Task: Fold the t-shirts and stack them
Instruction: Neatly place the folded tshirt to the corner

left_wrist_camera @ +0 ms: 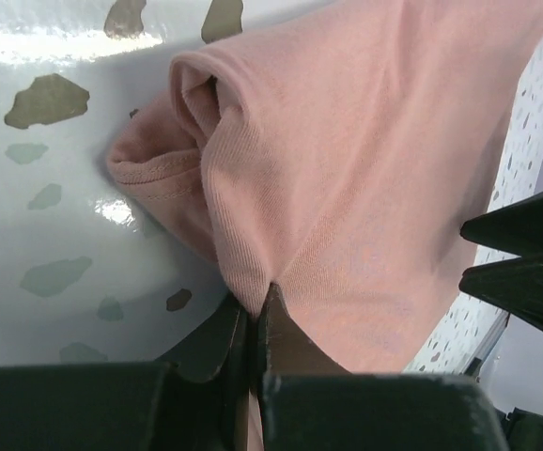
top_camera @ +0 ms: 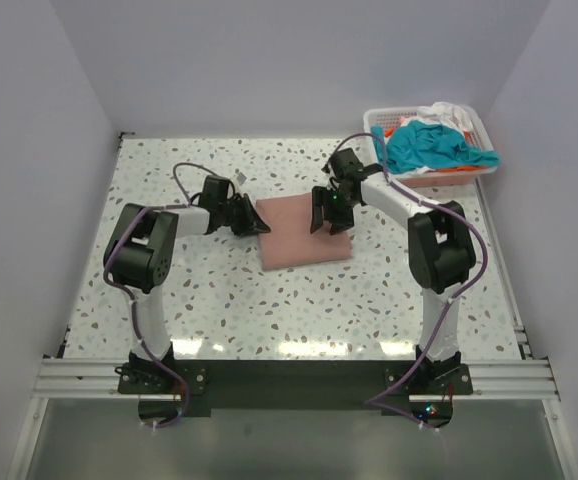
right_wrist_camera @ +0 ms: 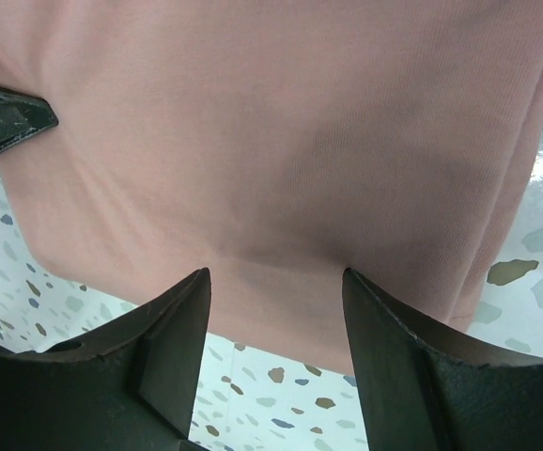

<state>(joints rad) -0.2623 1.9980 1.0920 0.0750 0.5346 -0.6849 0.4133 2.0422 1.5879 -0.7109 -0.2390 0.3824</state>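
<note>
As only left wrist shows: my left gripper (left_wrist_camera: 255, 303) pinches bunched edge of pink t-shirt (left_wrist_camera: 365, 169).
Right gripper (right_wrist_camera: 276, 274): partly open, gripping nothing.
Basket (top_camera: 373, 120): back-right corner.

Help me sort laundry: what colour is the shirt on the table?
The t-shirt is salmon pink, clearest in left wrist view.

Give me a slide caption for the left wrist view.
Left gripper shut on an edge of the folded pink t-shirt on the speckled table.
</note>
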